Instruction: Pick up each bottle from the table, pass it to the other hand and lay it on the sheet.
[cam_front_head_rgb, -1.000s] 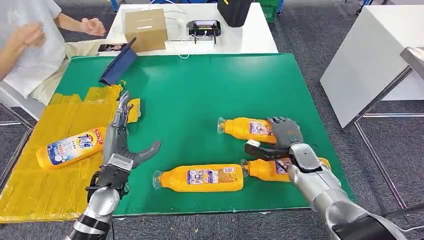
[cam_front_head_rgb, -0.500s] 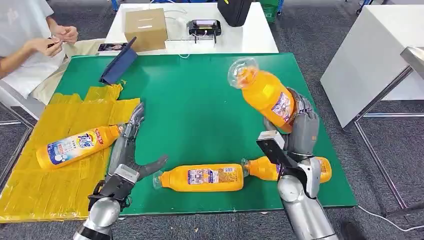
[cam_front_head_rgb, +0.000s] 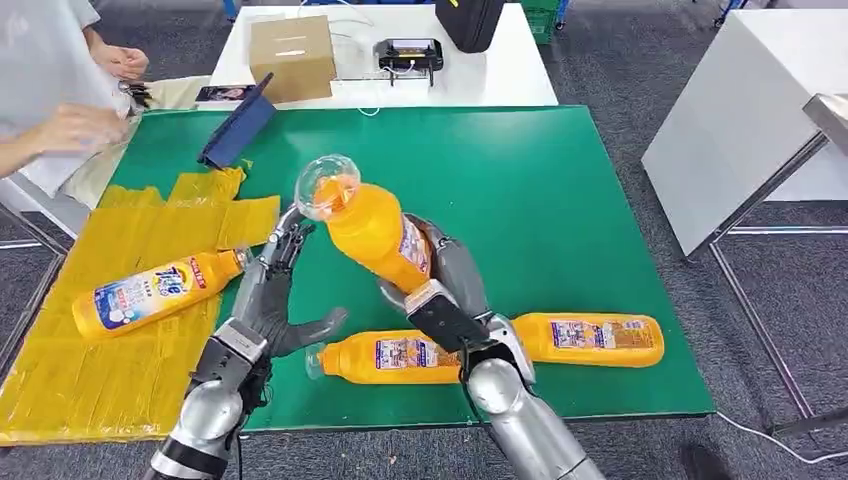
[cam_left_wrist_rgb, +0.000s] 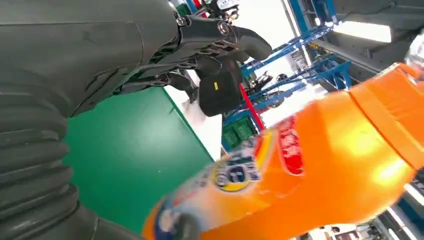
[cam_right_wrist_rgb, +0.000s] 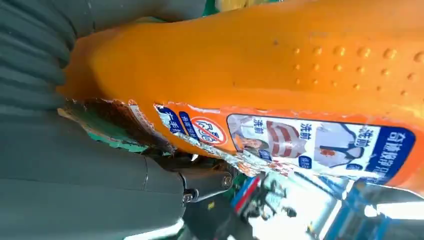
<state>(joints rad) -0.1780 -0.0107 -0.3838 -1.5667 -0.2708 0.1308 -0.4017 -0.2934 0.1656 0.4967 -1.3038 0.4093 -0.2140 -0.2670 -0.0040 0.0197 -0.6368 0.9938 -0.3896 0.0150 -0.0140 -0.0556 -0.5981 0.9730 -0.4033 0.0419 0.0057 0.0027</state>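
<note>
Head view: the right hand (cam_front_head_rgb: 445, 285) grips a glossy orange plastic bottle (cam_front_head_rgb: 375, 228) aloft over the green table (cam_front_head_rgb: 560, 170), clear cap tilted toward the left hand (cam_front_head_rgb: 270, 295), whose fingers are spread and empty just beside it. One bottle (cam_front_head_rgb: 150, 288) already lies on the crinkled yellow sheet (cam_front_head_rgb: 90, 370); two more bottles (cam_front_head_rgb: 405, 355) (cam_front_head_rgb: 590, 338) wait on the table near the right hand, so the job looks under halfway.

Left wrist view: the smooth, rounded bottle (cam_left_wrist_rgb: 310, 165) hangs close to the open dark fingers (cam_left_wrist_rgb: 220, 37).

Right wrist view: a torn paper label and a dimpled patch mark the bottle (cam_right_wrist_rgb: 280, 65), held against the grey palm.
</note>
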